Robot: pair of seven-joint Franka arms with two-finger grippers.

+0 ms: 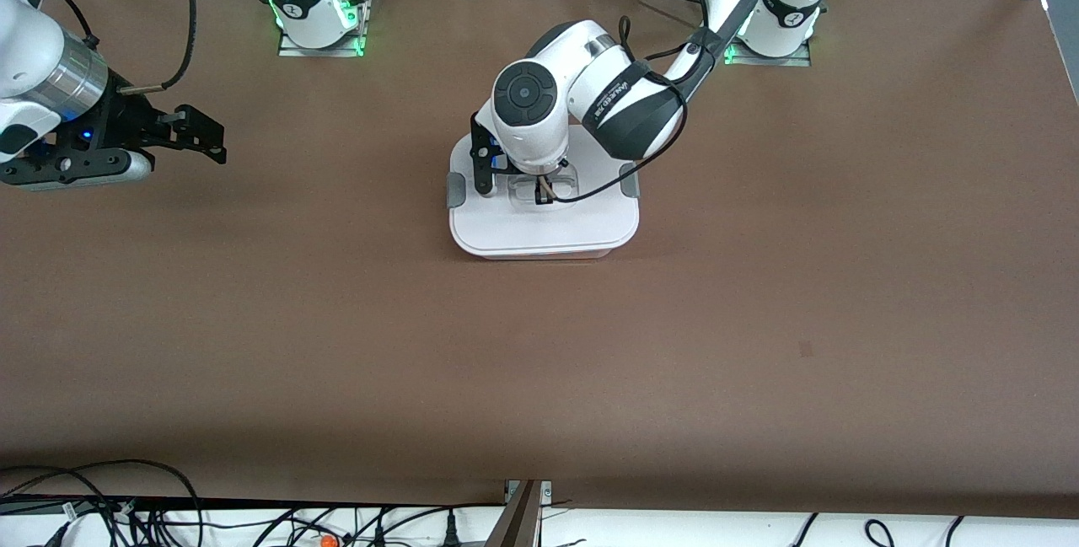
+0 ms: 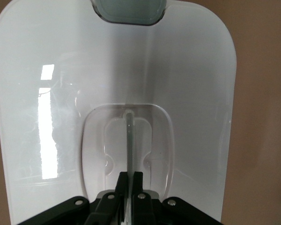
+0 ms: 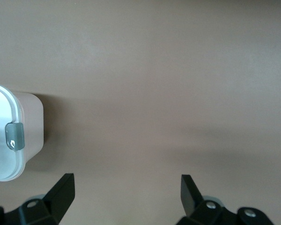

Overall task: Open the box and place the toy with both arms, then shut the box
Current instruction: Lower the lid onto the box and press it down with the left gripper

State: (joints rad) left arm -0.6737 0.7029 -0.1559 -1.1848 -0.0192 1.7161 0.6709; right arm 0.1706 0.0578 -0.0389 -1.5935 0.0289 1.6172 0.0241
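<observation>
The box (image 1: 539,227) stands mid-table with its white lid on; a grey clip (image 1: 455,190) shows at each end. My left gripper (image 1: 544,190) is down on the lid, shut on the thin rib of the clear recessed handle (image 2: 129,136); in the left wrist view its fingers (image 2: 124,180) pinch that rib, with the gripper (image 2: 131,174) centred on it. My right gripper (image 1: 215,138) is open and empty, over bare table toward the right arm's end, apart from the box. The right wrist view shows its gripper (image 3: 127,185) and the box's end (image 3: 30,126) with a clip (image 3: 15,136). The toy is out of view.
The brown table (image 1: 539,361) spreads wide around the box. Cables (image 1: 126,513) lie along the table edge nearest the front camera. The arms' bases (image 1: 316,20) stand at the edge farthest from it.
</observation>
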